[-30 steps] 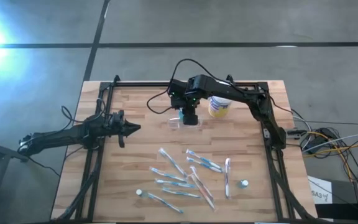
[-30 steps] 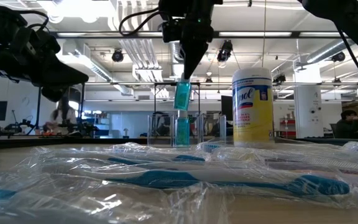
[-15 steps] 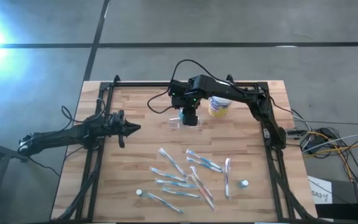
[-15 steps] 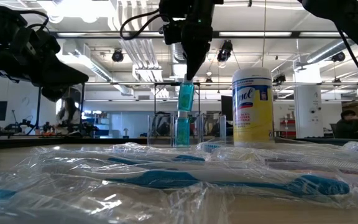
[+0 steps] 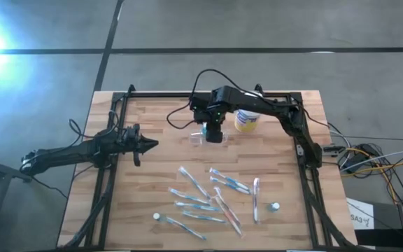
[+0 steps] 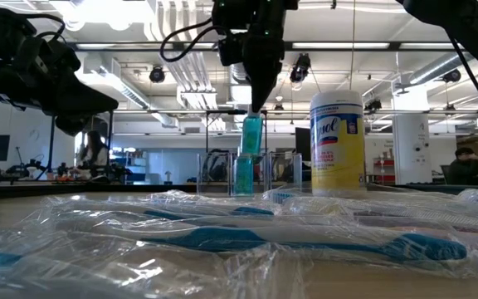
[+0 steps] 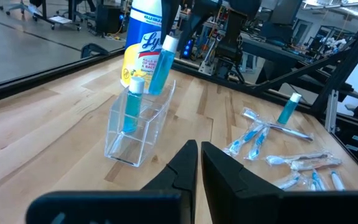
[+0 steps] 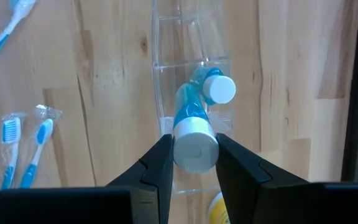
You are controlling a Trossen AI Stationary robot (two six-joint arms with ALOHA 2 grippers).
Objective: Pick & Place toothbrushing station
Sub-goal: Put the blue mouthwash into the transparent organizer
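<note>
The right hand (image 8: pixel 194 163) gripped a blue tube (image 8: pixel 193 134) above the clear toothbrushing station (image 7: pixel 139 127) at the far middle of the surface (image 5: pixel 152 175), where one tube (image 7: pixel 132 104) already stood. Wrapped toothbrushes (image 5: pixel 208 196) remained. The left hand (image 5: pixel 144 145) waited closed.

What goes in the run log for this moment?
right gripper: shut on teal tube, lowering it into clear holder | one teal tube already inside | left gripper: shut, parked at table's left
</note>
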